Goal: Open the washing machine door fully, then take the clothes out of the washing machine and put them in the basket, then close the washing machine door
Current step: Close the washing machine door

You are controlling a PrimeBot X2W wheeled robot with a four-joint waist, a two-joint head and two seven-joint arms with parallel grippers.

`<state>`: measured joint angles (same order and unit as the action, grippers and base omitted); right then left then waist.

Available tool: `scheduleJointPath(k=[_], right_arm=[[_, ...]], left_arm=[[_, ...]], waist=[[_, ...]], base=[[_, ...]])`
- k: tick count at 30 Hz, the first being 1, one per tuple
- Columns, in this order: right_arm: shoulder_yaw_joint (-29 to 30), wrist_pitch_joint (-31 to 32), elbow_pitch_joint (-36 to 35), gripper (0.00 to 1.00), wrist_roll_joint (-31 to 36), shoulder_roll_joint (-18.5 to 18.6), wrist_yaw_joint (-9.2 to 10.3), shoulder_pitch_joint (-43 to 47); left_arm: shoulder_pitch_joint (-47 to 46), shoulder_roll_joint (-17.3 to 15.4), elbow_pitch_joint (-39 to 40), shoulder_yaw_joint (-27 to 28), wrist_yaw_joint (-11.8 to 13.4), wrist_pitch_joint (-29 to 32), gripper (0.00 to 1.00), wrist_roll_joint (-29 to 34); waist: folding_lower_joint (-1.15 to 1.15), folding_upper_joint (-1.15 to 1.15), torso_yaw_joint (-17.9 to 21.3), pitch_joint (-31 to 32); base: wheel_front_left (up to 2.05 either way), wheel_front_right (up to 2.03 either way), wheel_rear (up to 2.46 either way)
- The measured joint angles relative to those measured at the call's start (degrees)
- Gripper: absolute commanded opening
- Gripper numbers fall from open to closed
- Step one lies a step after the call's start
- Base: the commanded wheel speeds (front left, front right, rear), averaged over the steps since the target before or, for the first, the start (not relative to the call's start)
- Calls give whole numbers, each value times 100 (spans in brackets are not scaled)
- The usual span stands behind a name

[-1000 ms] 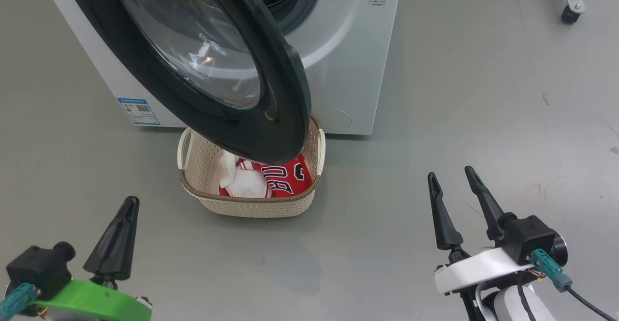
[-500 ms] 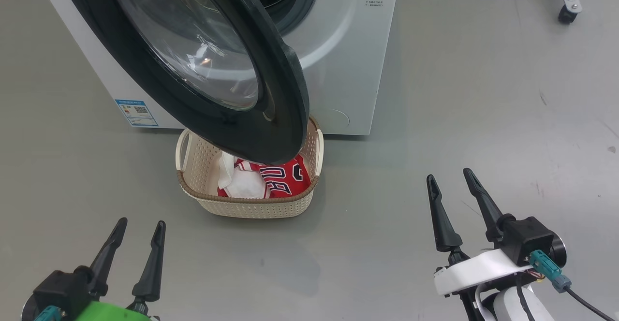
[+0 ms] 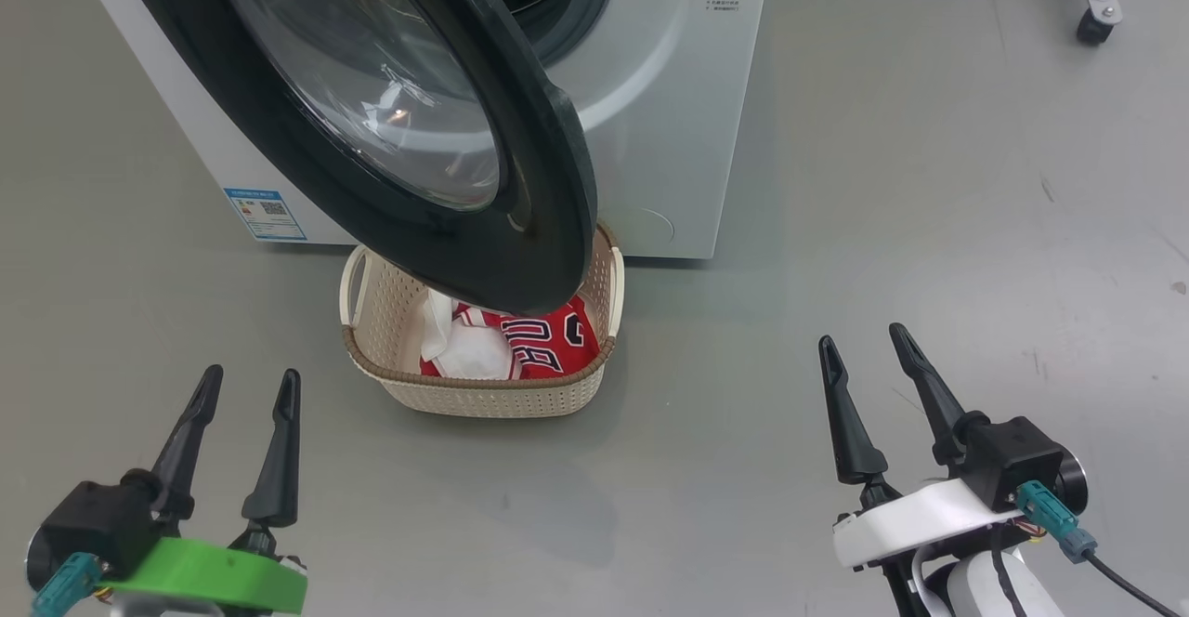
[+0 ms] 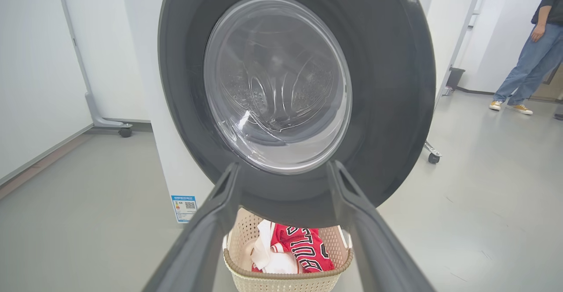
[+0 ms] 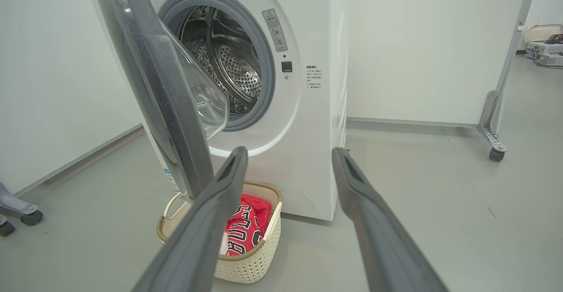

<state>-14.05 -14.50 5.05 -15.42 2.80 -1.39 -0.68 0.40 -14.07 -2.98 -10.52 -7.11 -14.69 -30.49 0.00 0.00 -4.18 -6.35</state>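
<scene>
The white washing machine (image 3: 669, 124) stands at the top with its black-rimmed door (image 3: 548, 208) swung half open over the basket (image 3: 483, 396). In the right wrist view the steel drum (image 5: 228, 63) looks bare behind the door (image 5: 167, 107). The red and white clothes (image 3: 548, 343) lie in the cream basket, partly hidden under the door's lower edge. My left gripper (image 3: 254, 374) is open at the lower left, well short of the basket, and faces the door glass (image 4: 277, 85). My right gripper (image 3: 861, 336) is open at the lower right, holding nothing.
Grey floor spreads around the washer. A wheeled partition foot (image 3: 1096, 4) stands at the far right, and another caster (image 4: 125, 131) sits left of the machine. A person (image 4: 532, 50) stands at the far right in the left wrist view.
My left gripper has gone from shut to open and its fingers now point up towards the door. The right arm, the door and the basket stay put.
</scene>
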Motion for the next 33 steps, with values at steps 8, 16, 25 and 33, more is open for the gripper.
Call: scheduleJointPath(k=[8,16,25,33], right_arm=[[-5,0,-10,100,-2,-1,2,0],[-14,0,-11,100,-7,0,9,0],[-19,0,-11,100,-7,0,10,0],[-36,0,-12,100,-7,0,11,0]], left_arm=[[-31,116,101,66,-1,0,100,79],[-30,180,77,9,-1,0,100,85],[-30,198,46,-52,-1,0,100,129],[-30,200,35,-56,-1,0,100,137]], waist=[[0,0,-22,-35],[0,0,-23,-67],[0,0,-31,-80],[0,0,-43,-97]], base=[[0,0,0],[0,0,0],[0,0,0],[0,0,0]])
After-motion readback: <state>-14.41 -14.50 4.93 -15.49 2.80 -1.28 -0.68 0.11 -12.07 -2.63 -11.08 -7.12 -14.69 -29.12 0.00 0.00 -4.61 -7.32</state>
